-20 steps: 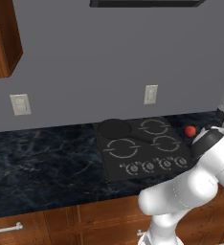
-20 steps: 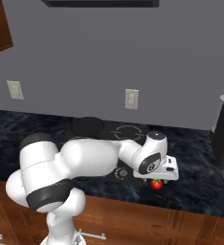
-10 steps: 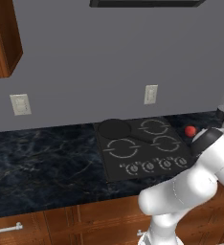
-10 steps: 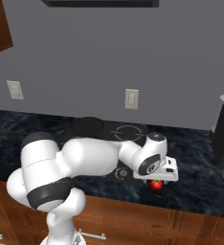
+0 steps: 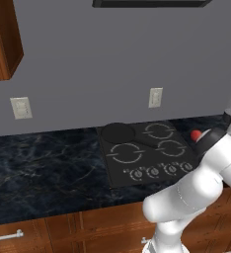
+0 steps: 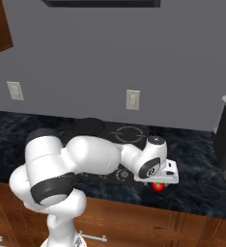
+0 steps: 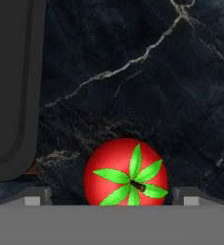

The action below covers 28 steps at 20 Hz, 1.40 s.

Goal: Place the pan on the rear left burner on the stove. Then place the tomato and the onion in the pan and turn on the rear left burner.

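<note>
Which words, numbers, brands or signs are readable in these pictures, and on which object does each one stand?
There is no readable text.
The stove carries only pale ring markings and small marks around its knobs; these are too small to read as signs.
The tomato, the pan and the wall outlets show no label.

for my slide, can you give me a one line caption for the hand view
Open gripper poised over the tomato on the dark marble counter, a fingertip on either side of it.

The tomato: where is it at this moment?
The tomato lies on the dark marble counter right of the stove, directly below the open gripper.
</note>
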### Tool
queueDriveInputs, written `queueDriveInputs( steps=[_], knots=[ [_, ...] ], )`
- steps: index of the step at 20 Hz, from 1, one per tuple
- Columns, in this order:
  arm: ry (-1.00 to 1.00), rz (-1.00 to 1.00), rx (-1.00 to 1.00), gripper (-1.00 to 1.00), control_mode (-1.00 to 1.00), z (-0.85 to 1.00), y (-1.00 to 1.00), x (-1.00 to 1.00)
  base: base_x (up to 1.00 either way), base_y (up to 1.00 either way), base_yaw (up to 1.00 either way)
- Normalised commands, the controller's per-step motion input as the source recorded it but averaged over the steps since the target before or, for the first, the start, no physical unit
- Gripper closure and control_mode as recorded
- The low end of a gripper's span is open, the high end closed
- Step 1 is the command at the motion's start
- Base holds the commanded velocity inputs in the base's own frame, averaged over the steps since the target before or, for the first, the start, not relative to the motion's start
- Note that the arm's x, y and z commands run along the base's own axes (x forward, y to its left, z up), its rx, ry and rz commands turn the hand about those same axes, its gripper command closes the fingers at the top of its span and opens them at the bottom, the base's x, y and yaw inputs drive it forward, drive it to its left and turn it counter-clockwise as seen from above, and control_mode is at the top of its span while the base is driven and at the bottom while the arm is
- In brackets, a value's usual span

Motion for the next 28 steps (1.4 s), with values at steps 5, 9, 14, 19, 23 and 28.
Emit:
queueDriveInputs(
  steps=[5, 9, 14, 19, 23, 28],
  knots=[
    [0.00, 0.00, 0.00, -1.00, -1.00, -0.01, -0.03, 0.06, 0.00, 0.00, 0.00],
    [0.00, 0.00, 0.00, -1.00, -1.00, -0.09, -0.06, 0.00, 0.00, 0.00, 0.00],
    [0.00, 0.00, 0.00, -1.00, -1.00, -0.02, -0.02, 0.00, 0.00, 0.00, 0.00],
    [0.00, 0.00, 0.00, -1.00, -1.00, 0.00, 0.00, 0.00, 0.00, 0.00, 0.00],
    [0.00, 0.00, 0.00, 1.00, -1.00, 0.00, 0.00, 0.00, 0.00, 0.00, 0.00],
    [0.00, 0.00, 0.00, 1.00, -1.00, 0.00, 0.00, 0.00, 0.00, 0.00, 0.00]
  ],
)
